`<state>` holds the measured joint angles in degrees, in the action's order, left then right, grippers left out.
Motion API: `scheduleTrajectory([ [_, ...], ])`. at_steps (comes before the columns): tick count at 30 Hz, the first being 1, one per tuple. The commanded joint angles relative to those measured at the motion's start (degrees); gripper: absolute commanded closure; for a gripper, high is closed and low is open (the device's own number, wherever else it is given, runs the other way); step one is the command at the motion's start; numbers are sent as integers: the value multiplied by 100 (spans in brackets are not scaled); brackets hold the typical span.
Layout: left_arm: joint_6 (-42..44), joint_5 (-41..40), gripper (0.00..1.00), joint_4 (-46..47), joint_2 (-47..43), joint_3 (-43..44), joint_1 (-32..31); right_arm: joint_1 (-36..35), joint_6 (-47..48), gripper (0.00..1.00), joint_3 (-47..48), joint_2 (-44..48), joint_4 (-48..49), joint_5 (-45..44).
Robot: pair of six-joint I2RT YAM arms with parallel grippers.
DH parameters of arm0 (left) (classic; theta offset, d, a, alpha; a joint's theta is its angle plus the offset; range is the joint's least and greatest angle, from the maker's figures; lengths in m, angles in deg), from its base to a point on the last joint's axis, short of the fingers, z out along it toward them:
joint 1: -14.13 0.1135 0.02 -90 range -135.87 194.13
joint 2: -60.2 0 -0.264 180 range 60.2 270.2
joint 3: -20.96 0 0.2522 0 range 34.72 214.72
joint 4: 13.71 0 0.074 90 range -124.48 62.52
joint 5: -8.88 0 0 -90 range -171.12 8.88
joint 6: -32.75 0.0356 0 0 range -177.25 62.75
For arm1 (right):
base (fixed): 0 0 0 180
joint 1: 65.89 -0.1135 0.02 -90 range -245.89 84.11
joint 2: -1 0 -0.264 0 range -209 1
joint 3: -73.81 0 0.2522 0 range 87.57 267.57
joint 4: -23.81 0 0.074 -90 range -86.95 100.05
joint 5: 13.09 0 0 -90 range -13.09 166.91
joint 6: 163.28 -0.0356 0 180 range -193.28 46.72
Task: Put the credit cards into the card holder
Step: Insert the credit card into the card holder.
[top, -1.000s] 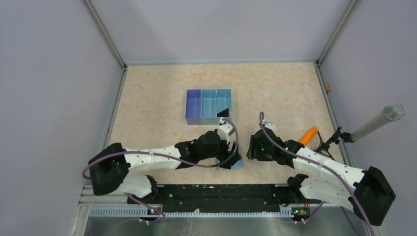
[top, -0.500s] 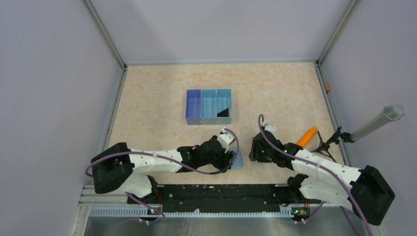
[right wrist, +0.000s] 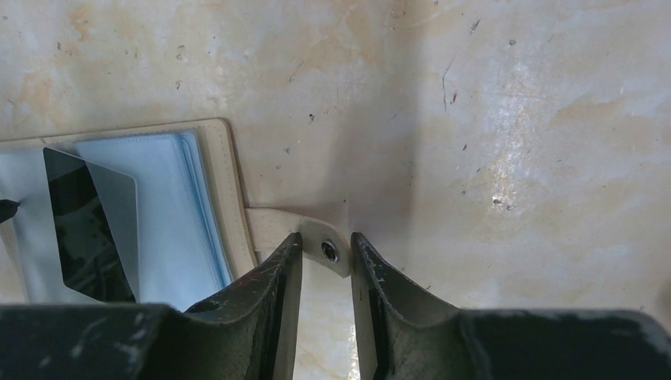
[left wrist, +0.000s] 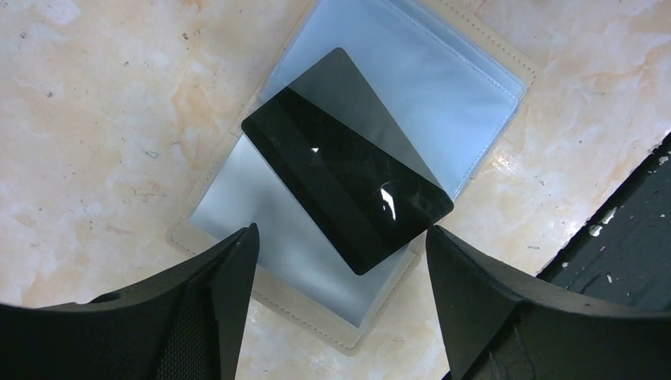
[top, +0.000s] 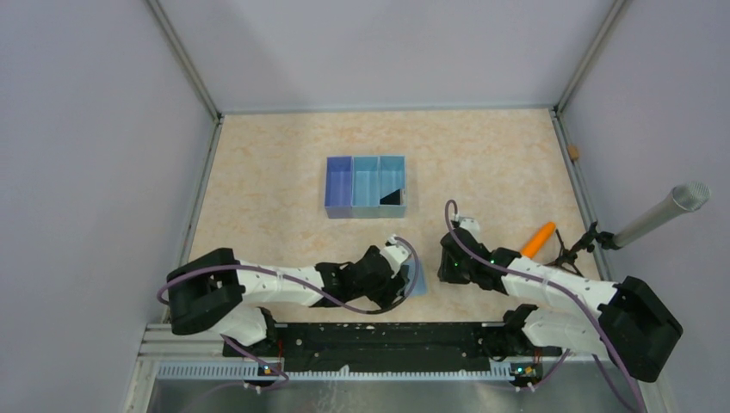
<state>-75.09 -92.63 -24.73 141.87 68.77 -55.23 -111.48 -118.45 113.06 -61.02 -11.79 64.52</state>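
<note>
The card holder (left wrist: 289, 305) lies open on the table, beige-edged with clear sleeves. A dark glossy credit card (left wrist: 348, 190) rests on it at a slant, its upper half greyed under a sleeve. My left gripper (left wrist: 342, 232) hovers open over the holder, its fingers well apart and touching nothing. The holder's snap tab (right wrist: 277, 224) sticks out to the right, and my right gripper (right wrist: 326, 237) has closed narrowly around its end, fingertips not yet gripping it. From above, the holder (top: 419, 282) lies between the left gripper (top: 398, 284) and the right gripper (top: 445, 265).
A blue three-compartment tray (top: 340, 211) stands mid-table with a dark card (top: 392, 197) in its right compartment. An orange object (top: 541, 237) lies behind my right arm, and a grey cylinder on a stand (top: 663, 211) juts in at the right wall.
The left arm has drawn back toward the near edge, still over the holder. The right gripper has narrowed from half open around the snap tab and edged left.
</note>
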Motion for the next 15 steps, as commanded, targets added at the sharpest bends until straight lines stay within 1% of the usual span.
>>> scheduleTrajectory([
  [1,95,-292,18,67,92,-68,-138,25,-54,72,-10,-65,172,-131],
  [7,149,-556,15,94,202,-75,-272,27,-69,73,13,-159,210,-100],
  [15,22,-987,15,146,305,-93,-335,29,-87,74,12,-233,231,-84],
])
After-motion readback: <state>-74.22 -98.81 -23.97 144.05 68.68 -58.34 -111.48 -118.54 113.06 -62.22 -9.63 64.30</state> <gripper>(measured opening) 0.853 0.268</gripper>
